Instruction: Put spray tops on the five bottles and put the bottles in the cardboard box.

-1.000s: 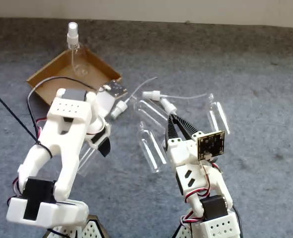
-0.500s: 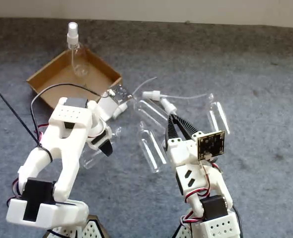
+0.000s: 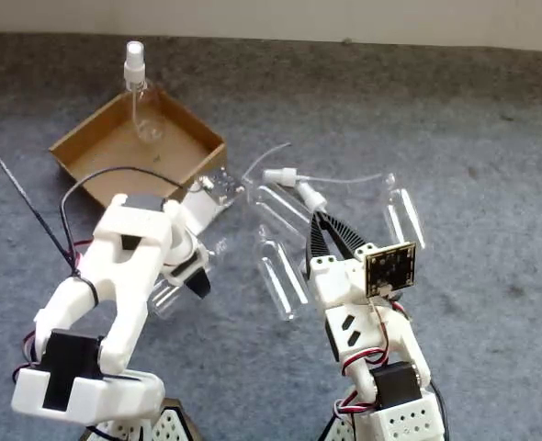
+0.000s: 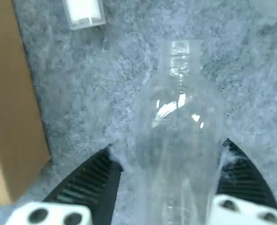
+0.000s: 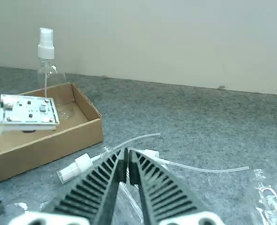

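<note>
1. Beside the cardboard box (image 3: 87,152), the left arm is folded forward and low over the grey carpeted worktop (image 3: 491,119). Its wrist is pitched down so that its camera looks along the jaws.
2. Its left tool (image 4: 169,146) is spread wide and straddles a clear bottle's body, one black jaw at each flank.
3. That bottle has no top. Its open neck points away from the wrist, and it runs alongside the box's near wall.
4. Just past the neck, a loose spray top (image 4: 84,11) lies on the carpet close to the box.
5. The right arm stands more upright at the near edge, with its forearm tipped forward.
6. Its right tool (image 5: 127,164) is pinched to a thin slit with nothing between the jaws. It points at a tubed spray top (image 3: 285,175) lying just ahead.
7. A bare bottle (image 3: 283,276) lies on its side between the two arms, and a second bare bottle (image 3: 404,216) lies on the outer side of the right arm.
8. A capped bottle (image 3: 138,92) stands upright in the far corner of the box.
</note>
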`<action>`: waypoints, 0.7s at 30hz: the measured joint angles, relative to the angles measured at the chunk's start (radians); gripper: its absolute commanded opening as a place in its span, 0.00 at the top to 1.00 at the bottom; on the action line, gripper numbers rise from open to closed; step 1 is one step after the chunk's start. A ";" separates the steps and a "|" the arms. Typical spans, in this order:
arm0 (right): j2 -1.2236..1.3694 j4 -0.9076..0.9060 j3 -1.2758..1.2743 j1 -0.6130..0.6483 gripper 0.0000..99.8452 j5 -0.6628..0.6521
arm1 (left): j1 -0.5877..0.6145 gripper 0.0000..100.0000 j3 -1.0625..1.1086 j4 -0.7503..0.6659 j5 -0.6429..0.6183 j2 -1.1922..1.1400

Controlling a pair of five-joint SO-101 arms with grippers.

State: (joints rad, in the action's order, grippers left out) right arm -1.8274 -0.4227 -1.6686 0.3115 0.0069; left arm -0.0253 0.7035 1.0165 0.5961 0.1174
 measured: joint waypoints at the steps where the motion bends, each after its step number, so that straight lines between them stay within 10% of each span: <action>1: 0.000 0.000 0.000 0.000 1.00 0.000 | -0.008 0.73 0.029 -0.029 0.000 0.002; 9: 0.000 0.000 0.000 0.000 1.00 0.000 | -0.049 0.92 0.074 -0.101 0.000 0.008; 21: 0.000 0.000 0.000 0.000 1.00 0.000 | -0.055 0.92 0.074 -0.101 0.000 0.029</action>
State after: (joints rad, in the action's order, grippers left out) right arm -1.8274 -0.4227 -1.6686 0.3115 0.0069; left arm -0.0806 0.7772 0.9152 0.5961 0.1465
